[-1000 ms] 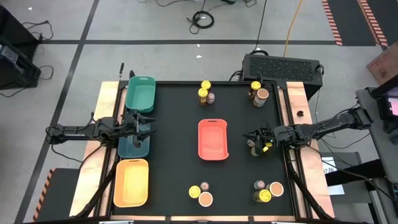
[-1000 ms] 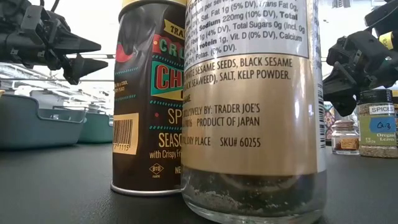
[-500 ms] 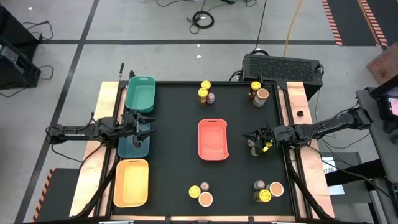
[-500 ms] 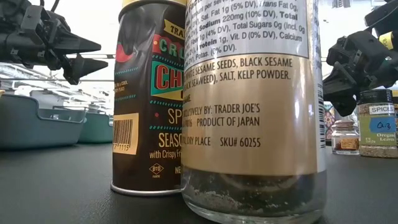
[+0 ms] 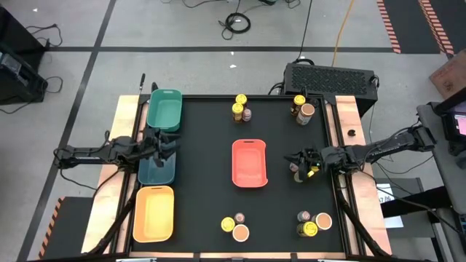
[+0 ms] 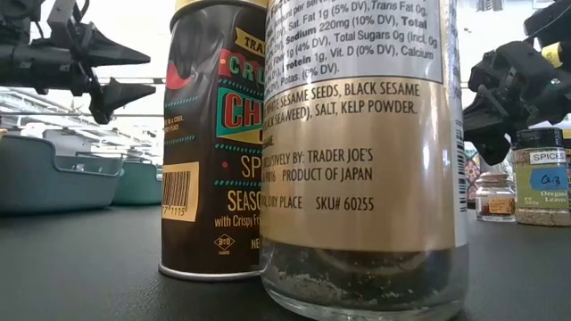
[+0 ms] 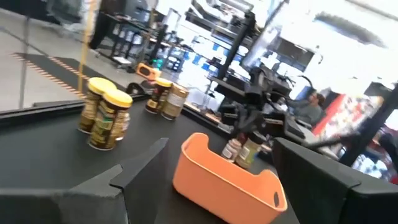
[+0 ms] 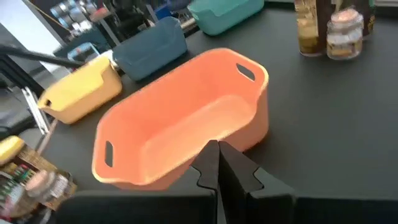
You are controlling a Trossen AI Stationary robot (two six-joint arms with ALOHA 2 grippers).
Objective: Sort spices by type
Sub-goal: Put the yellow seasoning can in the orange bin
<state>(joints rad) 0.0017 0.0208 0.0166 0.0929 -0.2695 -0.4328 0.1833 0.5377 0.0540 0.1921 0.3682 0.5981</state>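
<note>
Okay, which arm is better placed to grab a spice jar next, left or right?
Probably the right. The right gripper, though shut, hangs right over the jars at the table's right edge, beside the coral tray. The left gripper, open, hovers over the teal tray, with no jars nearby.

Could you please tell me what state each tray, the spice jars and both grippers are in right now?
coral tray: empty, upright, mid-table.
green tray: looks empty.
teal tray: partly hidden under the left arm; contents unclear.
yellow tray: empty.
spice jars: upright, lids on, in small groups on the table, none in a tray.
left gripper: open, holding nothing, over the teal tray.
right gripper: shut, empty, beside the coral tray.
</note>
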